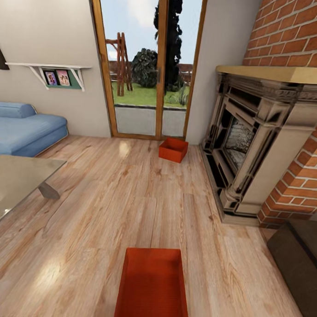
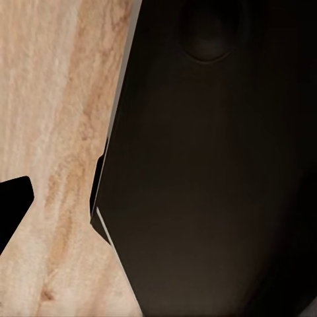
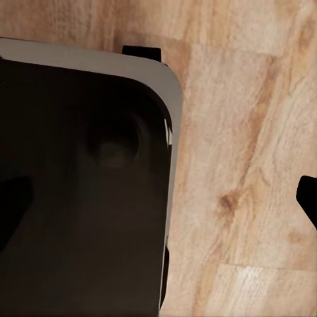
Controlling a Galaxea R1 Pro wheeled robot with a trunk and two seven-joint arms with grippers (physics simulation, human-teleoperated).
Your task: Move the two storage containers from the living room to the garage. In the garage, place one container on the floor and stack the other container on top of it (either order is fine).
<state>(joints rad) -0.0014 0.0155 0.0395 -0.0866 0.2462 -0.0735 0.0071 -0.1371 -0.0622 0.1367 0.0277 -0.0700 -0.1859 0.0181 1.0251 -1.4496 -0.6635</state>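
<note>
1. Head view: living room with a light wood plank floor [image 1: 106,197]. Two identical orange-red rectangular storage containers lie on it. The near container [image 1: 153,287] sits at the bottom edge of the view, open side up, empty. The far container [image 1: 173,150] rests well apart from it, just in front of the wood-framed glass doors [image 1: 151,66] and beside the fireplace.
2. The brick-and-beige-stone fireplace [image 1: 251,144] stands at the right; a blue sofa [image 1: 21,129] and a glass-topped low table [image 1: 14,180] stand at the left. A white wall shelf [image 1: 54,73] carries small pictures.
3. Left wrist view: a dark body panel [image 2: 211,172] of the robot over the plank floor; a black fingertip [image 2: 13,201] shows at the edge. Whether the left jaws are released or clenched cannot be told.
4. Right wrist view: a dark rounded panel [image 3: 86,178] over the floor, with a black fingertip [image 3: 309,195] at the edge. Jaw state likewise cannot be told.
</note>
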